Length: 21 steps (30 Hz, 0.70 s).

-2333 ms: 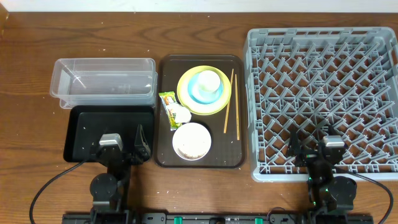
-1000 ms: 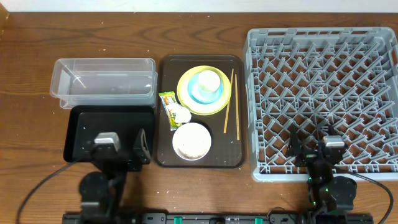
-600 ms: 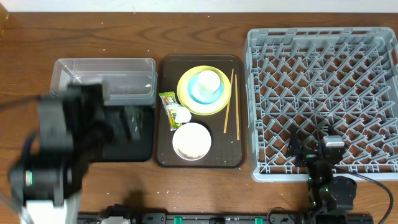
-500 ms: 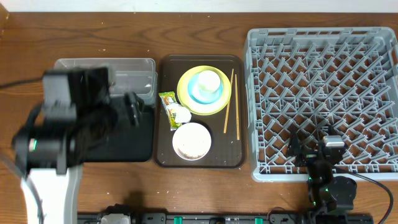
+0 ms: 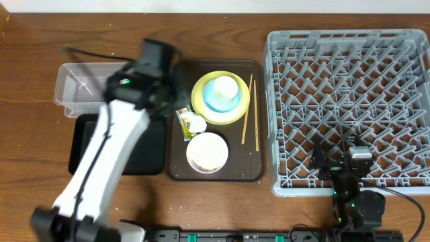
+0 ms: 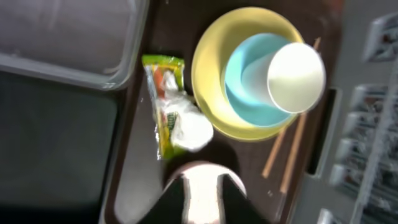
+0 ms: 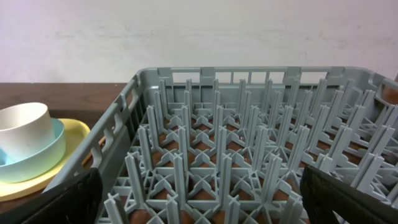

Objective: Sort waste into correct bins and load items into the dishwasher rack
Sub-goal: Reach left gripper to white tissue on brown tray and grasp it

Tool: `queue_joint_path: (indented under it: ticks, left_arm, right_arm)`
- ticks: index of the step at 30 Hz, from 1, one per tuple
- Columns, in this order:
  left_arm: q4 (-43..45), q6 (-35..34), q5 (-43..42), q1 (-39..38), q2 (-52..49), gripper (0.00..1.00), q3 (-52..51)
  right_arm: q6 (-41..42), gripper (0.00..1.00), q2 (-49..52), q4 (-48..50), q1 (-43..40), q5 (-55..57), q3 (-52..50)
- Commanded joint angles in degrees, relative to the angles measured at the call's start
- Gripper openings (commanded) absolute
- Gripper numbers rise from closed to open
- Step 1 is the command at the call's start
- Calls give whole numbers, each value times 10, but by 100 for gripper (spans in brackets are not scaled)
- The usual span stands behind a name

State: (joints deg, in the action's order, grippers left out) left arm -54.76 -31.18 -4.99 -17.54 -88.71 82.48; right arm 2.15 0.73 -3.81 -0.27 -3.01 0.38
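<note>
Left pincer, slightly open, hovers with snack wrapper and tissue just ahead; right pincer gapes wide.

Cup in bowl on plate; wrapper L of plate, tissue seemingly atop it; rack far rt.
</note>
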Motion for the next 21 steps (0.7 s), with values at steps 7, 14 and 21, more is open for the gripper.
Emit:
queue_joint_path:
  ticks: [7,14,21]
  left_arm:
    - [30,-73,54,-12,-123,45,-6]
    - [24,-73,16,-23,-170,45,-6]
    - [41,-78,16,-45,-191,45,-9]
  right_arm:
    - [-1,99,-1,-2,-3,-2,-1]
    - [-1,99,-1,-2,-3,-2,-1]
    - [-1,99,-1,-2,-3,-2,-1]
